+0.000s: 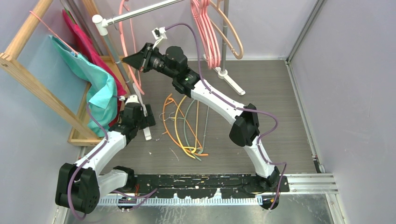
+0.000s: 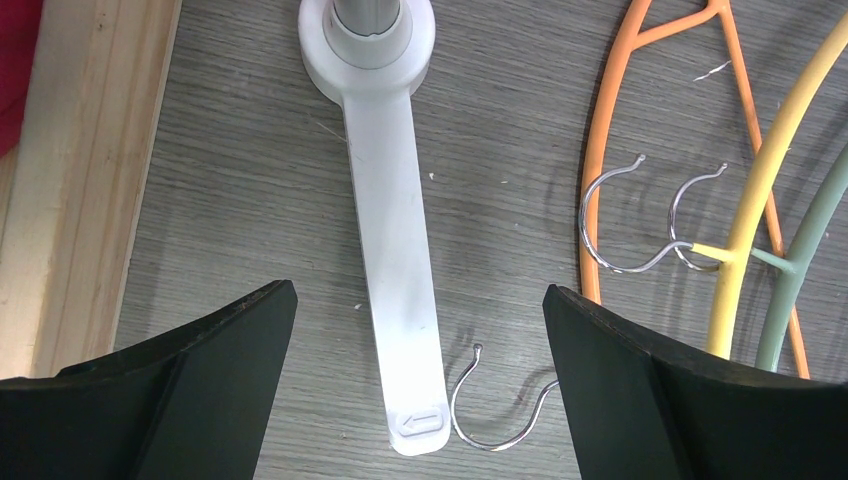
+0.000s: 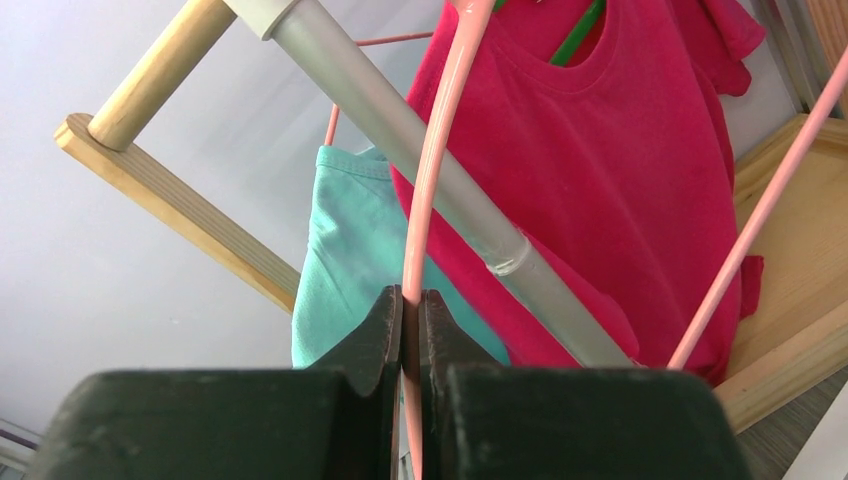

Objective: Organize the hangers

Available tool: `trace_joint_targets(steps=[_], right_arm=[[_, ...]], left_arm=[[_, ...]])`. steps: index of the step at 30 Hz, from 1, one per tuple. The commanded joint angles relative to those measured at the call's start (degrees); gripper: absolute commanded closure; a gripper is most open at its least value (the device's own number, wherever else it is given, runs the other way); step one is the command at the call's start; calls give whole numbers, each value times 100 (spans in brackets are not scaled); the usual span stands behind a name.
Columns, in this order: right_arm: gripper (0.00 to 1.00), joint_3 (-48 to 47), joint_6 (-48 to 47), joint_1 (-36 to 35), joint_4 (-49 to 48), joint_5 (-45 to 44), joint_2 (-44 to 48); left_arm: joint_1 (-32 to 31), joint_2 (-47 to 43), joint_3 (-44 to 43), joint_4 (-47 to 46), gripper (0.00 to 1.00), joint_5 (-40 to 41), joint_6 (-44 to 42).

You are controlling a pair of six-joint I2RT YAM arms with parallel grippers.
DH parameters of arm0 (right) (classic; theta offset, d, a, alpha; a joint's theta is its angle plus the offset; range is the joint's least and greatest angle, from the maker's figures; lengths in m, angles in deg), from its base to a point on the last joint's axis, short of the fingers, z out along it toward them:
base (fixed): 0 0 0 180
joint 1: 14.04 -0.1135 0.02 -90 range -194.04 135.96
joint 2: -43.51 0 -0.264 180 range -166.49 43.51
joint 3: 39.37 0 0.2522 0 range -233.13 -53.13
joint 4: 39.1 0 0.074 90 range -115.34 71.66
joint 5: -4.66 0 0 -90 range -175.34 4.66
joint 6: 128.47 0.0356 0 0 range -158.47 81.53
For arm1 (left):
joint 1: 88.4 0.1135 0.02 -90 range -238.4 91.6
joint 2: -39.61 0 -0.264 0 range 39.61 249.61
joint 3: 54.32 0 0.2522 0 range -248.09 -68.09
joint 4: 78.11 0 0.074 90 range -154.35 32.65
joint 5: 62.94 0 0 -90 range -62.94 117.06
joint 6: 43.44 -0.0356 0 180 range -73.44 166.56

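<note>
My right gripper [image 1: 127,59] is raised beside the silver rail [image 1: 140,12] and is shut on a thin pink hanger [image 1: 121,35]. In the right wrist view the pink wire [image 3: 440,150] runs up from between the closed jaws [image 3: 412,300] and crosses the rail [image 3: 400,130]. Thick pink hangers [image 1: 205,32] and a beige one [image 1: 235,39] hang on the rail at the right. Thin orange [image 1: 170,128], yellow [image 1: 180,126] and grey-green [image 1: 187,130] hangers lie on the floor. My left gripper [image 1: 145,122] is open and empty low over the floor [image 2: 420,380], with the orange [image 2: 600,180], yellow [image 2: 770,170] and grey-green [image 2: 810,240] hangers to its right.
The rack's white foot [image 2: 395,250] lies between my left jaws, with the orange hanger's metal hook [image 2: 500,425] beside it. A wooden rack [image 1: 37,84] at the left carries a teal cloth [image 1: 100,86] and a red shirt [image 3: 620,170]. The rack's other white foot [image 1: 231,79] stands at the back.
</note>
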Motion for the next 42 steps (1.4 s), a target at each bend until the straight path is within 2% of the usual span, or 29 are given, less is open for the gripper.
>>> trace_joint_targets(steps=[1, 3, 5, 10, 12, 18, 20, 26, 31, 34, 39, 42], right_arm=[[86, -157, -107, 5, -98, 24, 125], [74, 143, -214, 3, -207, -9, 313], [57, 527, -367, 3, -258, -194, 578], [31, 1745, -847, 4, -564, -771, 1422], [17, 2233, -1028, 3, -713, -913, 1758], [11, 3779, -1634, 3, -878, -1307, 2760], [5, 4396, -1882, 3, -827, -1510, 3204], [4, 6178, -2384, -1, -603, -2008, 4250], [6, 7229, -2533, -60, 34, -2226, 4649], [13, 7574, -2639, -297, 689, -2543, 4577], [33, 7863, -2779, -781, 1204, -2700, 4262], [35, 7736, -2832, -1024, 1326, -2638, 4001]], left_arm=[[-16, -125, 7, -146, 2, 29, -15], [-19, -119, 1, -147, 2, 33, -15], [-12, -109, -1, -148, 2, 41, -19], [-14, -116, -5, -146, 2, 39, -24], [-13, -107, -1, -154, 2, 42, -21], [-19, -107, -5, -156, 2, 26, -40], [-22, -130, 7, -162, 2, 32, -39], [-28, -109, -2, -165, 2, 21, -50], [-20, -37, -45, -163, 2, 17, -58], [-27, -26, -49, -155, 2, 17, -60], [-24, -32, -45, -148, 2, 33, -59], [-35, -25, -53, -146, 2, 37, -59]])
